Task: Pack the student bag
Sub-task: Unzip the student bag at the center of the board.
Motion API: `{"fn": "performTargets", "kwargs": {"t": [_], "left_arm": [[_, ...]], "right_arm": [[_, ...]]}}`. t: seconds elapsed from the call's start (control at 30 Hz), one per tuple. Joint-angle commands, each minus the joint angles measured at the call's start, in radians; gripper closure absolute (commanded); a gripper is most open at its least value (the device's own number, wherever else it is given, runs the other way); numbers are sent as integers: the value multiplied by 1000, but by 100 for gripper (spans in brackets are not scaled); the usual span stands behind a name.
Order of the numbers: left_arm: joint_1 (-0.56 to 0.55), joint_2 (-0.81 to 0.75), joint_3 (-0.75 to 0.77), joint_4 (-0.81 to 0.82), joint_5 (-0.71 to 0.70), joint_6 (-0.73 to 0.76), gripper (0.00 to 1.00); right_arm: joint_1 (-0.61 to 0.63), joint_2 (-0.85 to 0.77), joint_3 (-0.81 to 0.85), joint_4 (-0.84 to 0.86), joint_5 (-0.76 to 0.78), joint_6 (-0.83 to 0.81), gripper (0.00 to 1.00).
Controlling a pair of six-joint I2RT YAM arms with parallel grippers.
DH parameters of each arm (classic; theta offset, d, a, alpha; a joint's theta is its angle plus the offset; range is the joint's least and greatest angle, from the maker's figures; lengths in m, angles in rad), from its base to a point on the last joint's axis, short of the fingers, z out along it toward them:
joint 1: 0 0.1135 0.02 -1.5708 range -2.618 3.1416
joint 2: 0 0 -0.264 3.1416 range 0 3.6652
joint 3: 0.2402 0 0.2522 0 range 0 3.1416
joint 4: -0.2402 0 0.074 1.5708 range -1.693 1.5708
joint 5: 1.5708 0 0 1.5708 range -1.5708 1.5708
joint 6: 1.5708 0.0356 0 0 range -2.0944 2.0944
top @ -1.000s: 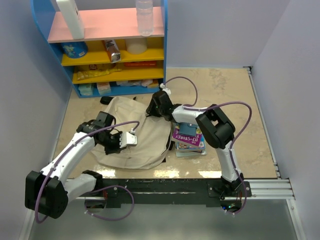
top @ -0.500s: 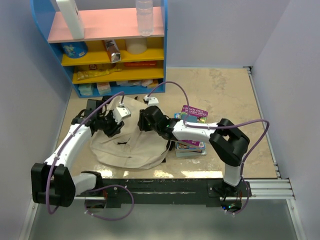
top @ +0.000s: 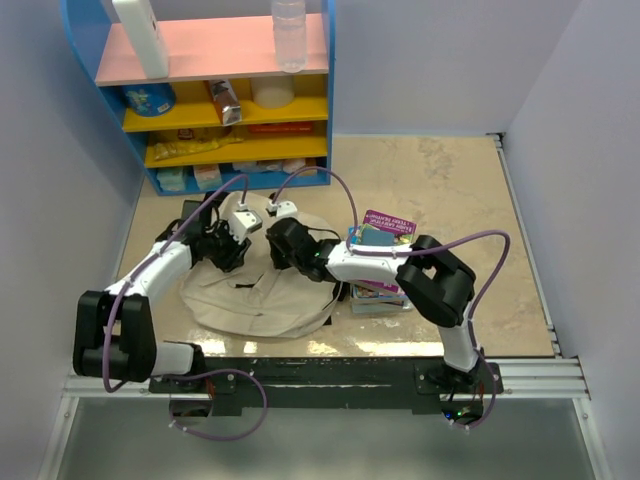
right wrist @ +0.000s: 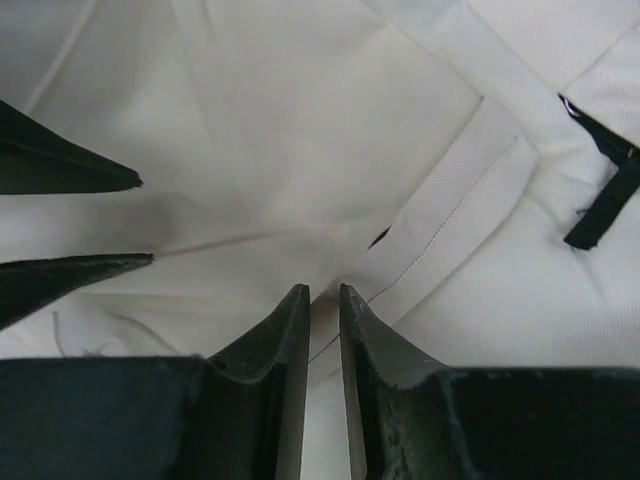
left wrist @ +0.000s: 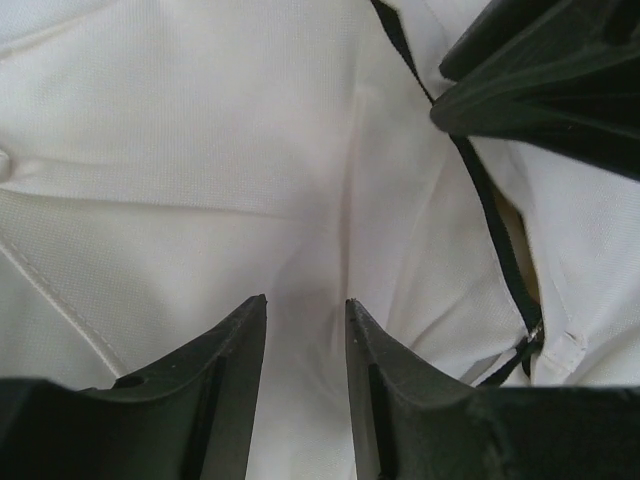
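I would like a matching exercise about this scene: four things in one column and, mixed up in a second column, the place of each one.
Things:
1. backpack
2. stack of books
3. clear bottle
4. blue tub

Places:
a. on the pink top board of the shelf
b. on the table, right of the backpack
c. at the left end of the upper yellow board
d. flat on the table, in front of the shelf

Pairs: 1-d, 2-b, 3-a, 4-c
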Motion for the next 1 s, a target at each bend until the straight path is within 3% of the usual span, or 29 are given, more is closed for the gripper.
{"fn": "performTargets", "kwargs": {"t": [0.0, 0.57, 0.77, 0.97], "left_arm": [[5, 13, -17, 80, -6, -26, 59], [-3, 64, 32, 77, 48, -75, 60], [-125, 46, 89, 103, 36, -182, 55], [-225, 151, 104, 202, -51, -319, 52]], "right_arm": [[6, -50, -75, -19, 48, -17, 80], [5, -65, -222, 39, 44, 55, 82], [0, -28, -253, 96, 21, 85, 85], [-7, -41, -301, 141, -4, 114, 90]]}}
